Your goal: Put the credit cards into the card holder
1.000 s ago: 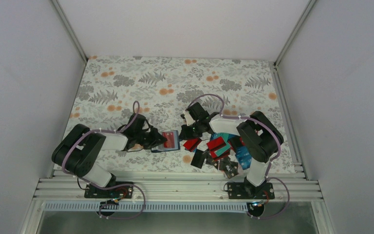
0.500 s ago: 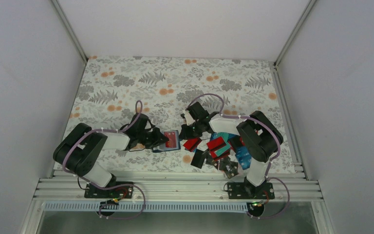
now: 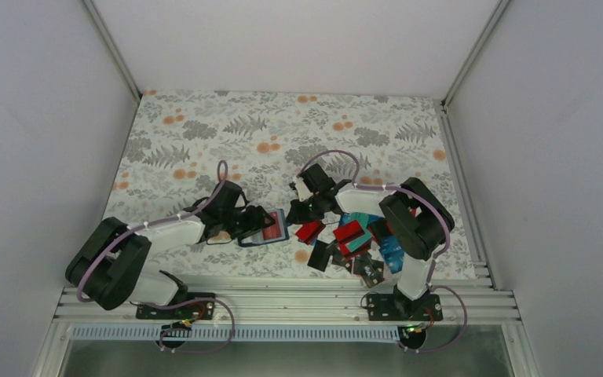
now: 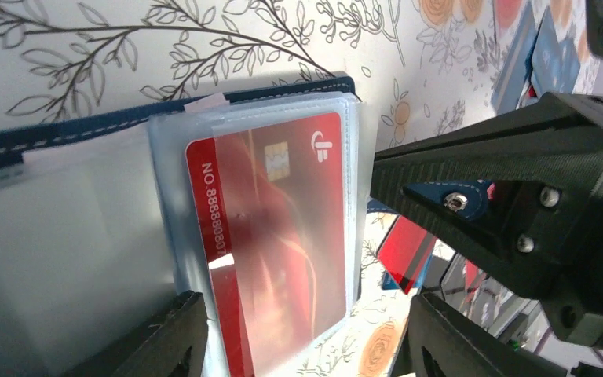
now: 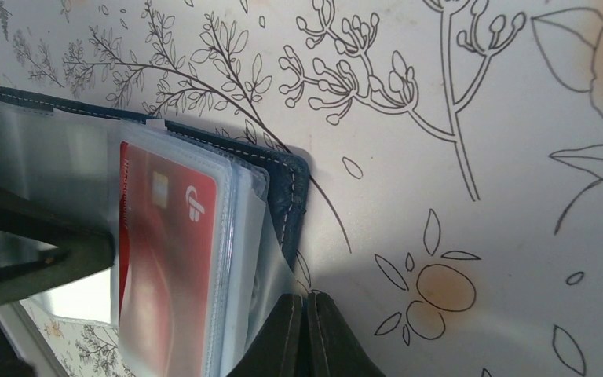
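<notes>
- One red credit card (image 4: 271, 243) sits in a clear, glossy sleeve (image 4: 204, 141) of the open card holder (image 3: 271, 228), on the floral tablecloth (image 3: 283, 133) between my arms.
- The other credit cards (image 3: 353, 243), thin stiff rectangles, lie heaped just right of it; I judge most of the work remains.
- My left gripper (image 4: 306, 342) stands parted, straddling the sleeves; my right gripper (image 5: 308, 334) is pinched closed at the stitched navy cover's edge.

— How does the left arm (image 3: 165, 230) sit?
— Low and reaching right. The left tool (image 3: 256, 225) has its fingers spread apart.
— And the right arm (image 3: 377, 206)?
— Elbow folded on the right, forearm reaching left. The right tool (image 3: 294, 210) has its fingers pressed together, just beside the left tool.
</notes>
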